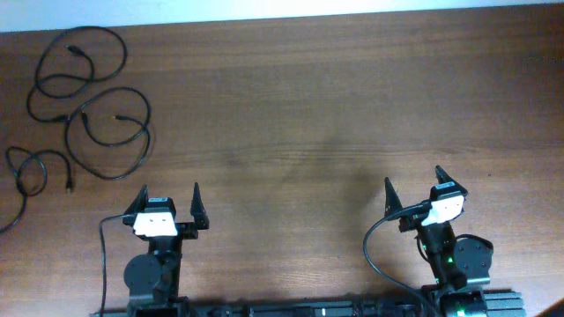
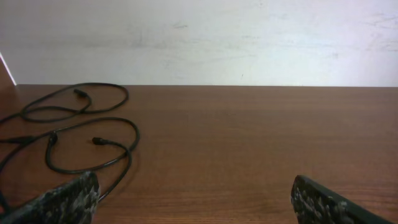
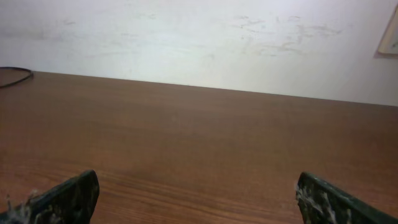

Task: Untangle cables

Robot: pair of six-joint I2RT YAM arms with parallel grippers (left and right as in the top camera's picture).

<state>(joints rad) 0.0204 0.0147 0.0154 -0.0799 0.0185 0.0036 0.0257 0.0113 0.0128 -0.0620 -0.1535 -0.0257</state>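
Several thin black cables lie in separate loose loops at the far left of the wooden table. One loop is at the back, one in the middle and a smaller one near the left edge. In the left wrist view the cables lie ahead and to the left. In the right wrist view only a bit of cable shows at the far left. My left gripper is open and empty, to the right of and nearer than the cables. My right gripper is open and empty at the right.
The brown wooden table ends at a white wall along the back. Thin black wires run from both wrists toward the table's near edge.
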